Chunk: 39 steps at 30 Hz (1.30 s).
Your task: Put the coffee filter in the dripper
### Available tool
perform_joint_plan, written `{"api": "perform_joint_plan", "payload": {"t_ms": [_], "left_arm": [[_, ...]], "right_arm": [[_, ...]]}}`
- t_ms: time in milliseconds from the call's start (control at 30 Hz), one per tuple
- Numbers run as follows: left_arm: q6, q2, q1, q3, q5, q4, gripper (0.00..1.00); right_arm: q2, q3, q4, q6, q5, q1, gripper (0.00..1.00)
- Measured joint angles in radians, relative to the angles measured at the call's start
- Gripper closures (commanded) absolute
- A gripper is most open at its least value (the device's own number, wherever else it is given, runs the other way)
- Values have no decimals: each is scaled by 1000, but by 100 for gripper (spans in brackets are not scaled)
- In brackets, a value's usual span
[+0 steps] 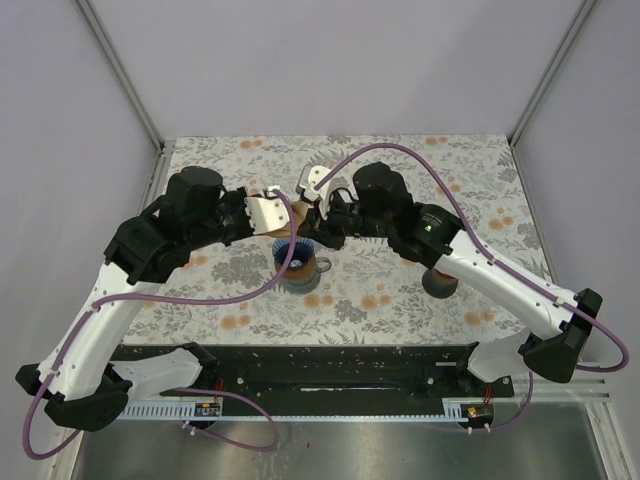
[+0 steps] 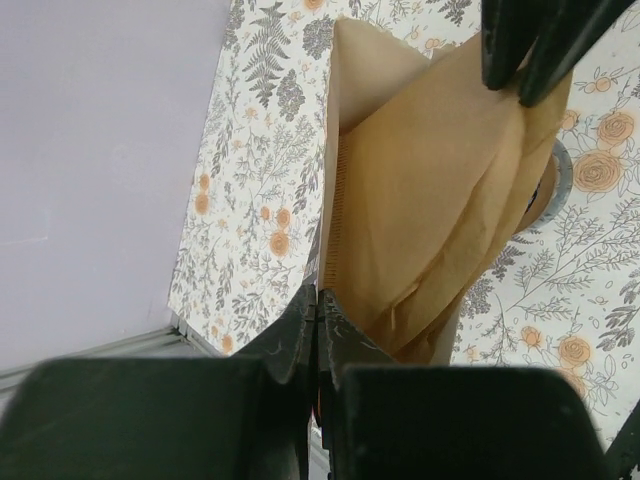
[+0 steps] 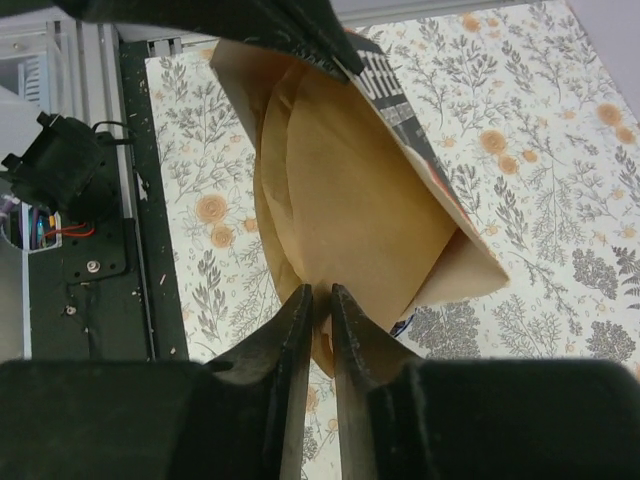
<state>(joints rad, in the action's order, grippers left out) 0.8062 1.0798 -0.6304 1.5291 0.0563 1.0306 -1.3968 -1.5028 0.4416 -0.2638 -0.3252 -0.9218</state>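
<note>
Left gripper: Your left gripper is clamped nearly closed on the lower edge of the filter packet. It holds the packet up off the tabletop, with its open mouth turned toward the other arm.
Right gripper: Your right gripper has only a sliver of gap between its jaws, and the rim of the coffee filter is pinched in it.
Why held so: One arm seems to steady the packet so the other can draw out a filter. Both meet just above the target, which would keep the carry short.
Coffee filter: It is mostly inside the packet, in the air between the two grippers and not in the dripper.
Dripper: The dripper sits on a mug, directly below the two grippers.
Hard to tell: You cannot tell whether the right gripper holds one filter or several, because the brown layers overlap.
Hidden: From above, the arms cover the packet and most of the grip. The dripper's inside is mostly in view, and you can see no filter in it.
Unclear object: A dark round object sits half under the right forearm, and you can't identify it.
</note>
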Motion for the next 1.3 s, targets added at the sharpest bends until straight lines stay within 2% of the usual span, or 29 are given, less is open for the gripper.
{"api": "perform_joint_plan", "payload": {"t_ms": [200, 467, 567, 900, 1300], "left_arm": [[24, 0, 0, 0, -5, 0, 100], [43, -7, -2, 0, -4, -1, 100], [44, -9, -4, 0, -4, -1, 100], [51, -12, -5, 0, -4, -1, 100], [51, -21, -5, 0, -4, -1, 100]], "right_arm": [[3, 6, 21, -14, -16, 0, 66], [26, 6, 21, -41, 14, 0, 46], [29, 6, 23, -48, 31, 0, 43], [66, 36, 61, -151, 26, 0, 47], [136, 110, 47, -284, -13, 2, 44]]}}
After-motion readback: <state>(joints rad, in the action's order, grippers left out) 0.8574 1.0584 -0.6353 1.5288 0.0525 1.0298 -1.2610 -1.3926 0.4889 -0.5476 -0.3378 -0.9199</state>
